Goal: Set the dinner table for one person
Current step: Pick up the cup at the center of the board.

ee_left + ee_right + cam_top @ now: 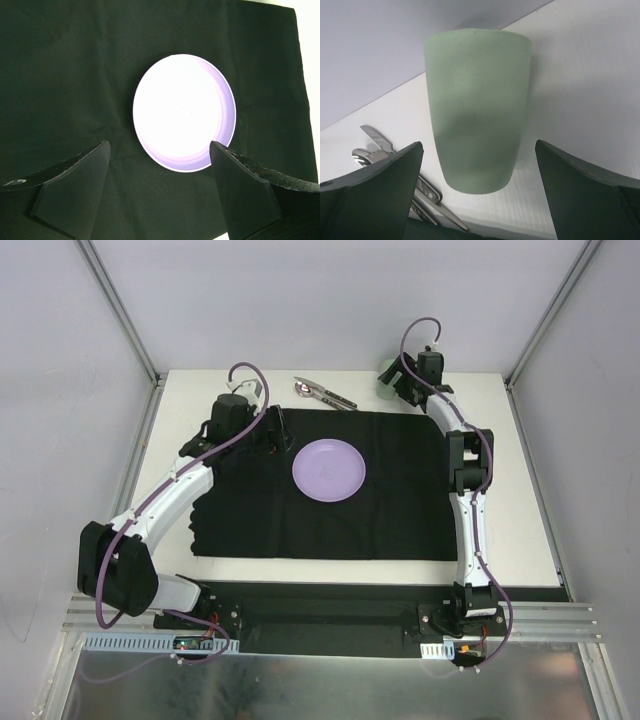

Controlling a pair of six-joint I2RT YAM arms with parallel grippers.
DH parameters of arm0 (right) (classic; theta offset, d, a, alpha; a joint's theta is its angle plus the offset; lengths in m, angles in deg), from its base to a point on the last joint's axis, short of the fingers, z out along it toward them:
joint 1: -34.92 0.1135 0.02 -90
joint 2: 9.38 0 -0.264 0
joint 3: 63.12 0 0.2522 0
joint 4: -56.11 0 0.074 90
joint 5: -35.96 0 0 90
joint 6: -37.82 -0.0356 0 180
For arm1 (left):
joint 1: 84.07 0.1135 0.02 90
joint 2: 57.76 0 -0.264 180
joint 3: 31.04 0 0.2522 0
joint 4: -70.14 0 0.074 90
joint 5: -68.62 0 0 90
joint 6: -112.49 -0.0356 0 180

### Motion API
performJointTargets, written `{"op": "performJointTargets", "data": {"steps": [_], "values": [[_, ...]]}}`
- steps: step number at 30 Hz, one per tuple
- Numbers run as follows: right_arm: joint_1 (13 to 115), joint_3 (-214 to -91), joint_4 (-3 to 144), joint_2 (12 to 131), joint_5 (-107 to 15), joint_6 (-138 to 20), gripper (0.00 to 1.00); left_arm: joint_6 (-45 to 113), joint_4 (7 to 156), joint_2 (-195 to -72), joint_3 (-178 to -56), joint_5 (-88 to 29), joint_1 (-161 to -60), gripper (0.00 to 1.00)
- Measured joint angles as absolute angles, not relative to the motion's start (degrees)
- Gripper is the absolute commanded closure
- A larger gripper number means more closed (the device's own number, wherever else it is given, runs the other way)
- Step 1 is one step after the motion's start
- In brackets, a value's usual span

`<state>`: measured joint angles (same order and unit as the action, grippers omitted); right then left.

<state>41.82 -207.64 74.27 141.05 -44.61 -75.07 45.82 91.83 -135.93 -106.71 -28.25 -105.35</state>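
A lilac plate (329,470) lies on the black cloth mat (330,515) on the white dinner table (520,510); it also shows in the left wrist view (184,112). My left gripper (279,430) is open and empty just left of the plate, its fingers (75,185) above the mat (60,75). A pale green cup (386,378) stands at the back of the table. My right gripper (405,385) is open, its fingers (375,195) on either side of the cup (477,110) and apart from it. Metal cutlery (322,392) lies behind the mat.
The cutlery (395,160) lies left of the cup, near the right gripper's left finger. Grey frame rails (140,430) and white walls edge the table on three sides. The arm bases stand on the black bar (330,615) at the near edge.
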Motion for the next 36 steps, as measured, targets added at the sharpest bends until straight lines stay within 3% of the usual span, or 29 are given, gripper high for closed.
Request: {"op": "performJointTargets", "data": {"steps": [20,36], "values": [[41.73,-210.39,68.92,145.01,-42.84,-79.25,0.00,45.80,90.80,-134.31,-104.59,-28.12,-103.45,0.19],[41.10,-210.35,69.27,145.12,-42.51,-80.62,0.38,45.80,90.17,-133.79,-103.87,-28.12,-103.08,0.19]]}}
